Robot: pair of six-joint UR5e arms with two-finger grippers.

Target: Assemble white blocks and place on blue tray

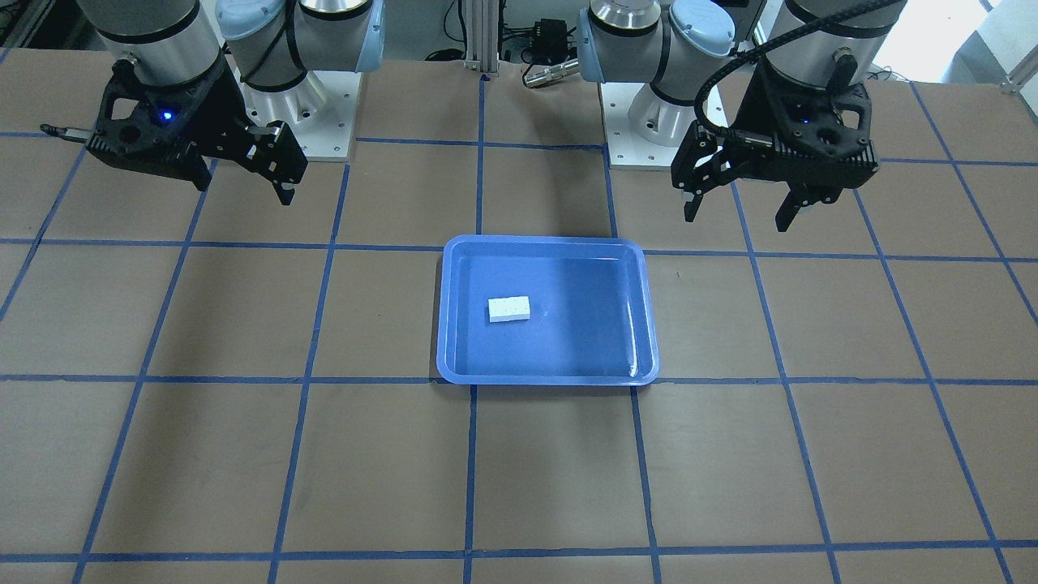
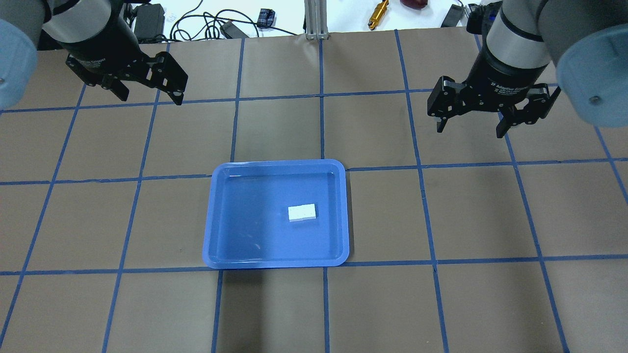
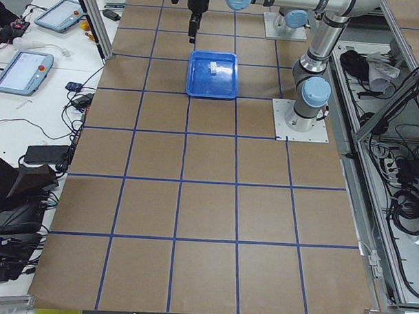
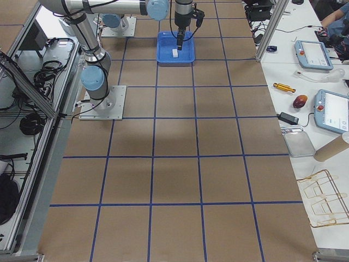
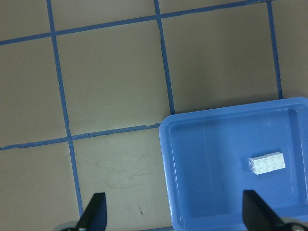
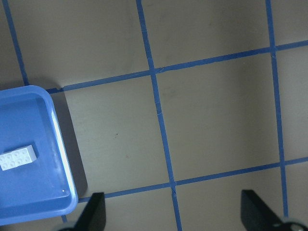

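The white blocks (image 1: 509, 309) are joined into one white rectangular piece that lies flat inside the blue tray (image 1: 584, 324), studs up. The piece (image 2: 301, 212) sits in the tray (image 2: 255, 220) toward its right side in the overhead view. My left gripper (image 2: 152, 98) is open and empty, raised above the table, far-left of the tray. My right gripper (image 2: 470, 131) is open and empty, raised, far-right of the tray. The left wrist view shows the piece (image 5: 267, 162) in the tray (image 5: 211, 163). The right wrist view shows the piece (image 6: 17, 158) at its left edge.
The table is brown with a blue tape grid. Both arm bases (image 1: 300, 105) stand on white plates at the robot's side. Cables, a gold cylinder (image 2: 379, 13) and an aluminium post (image 2: 316, 19) lie beyond the table's far edge.
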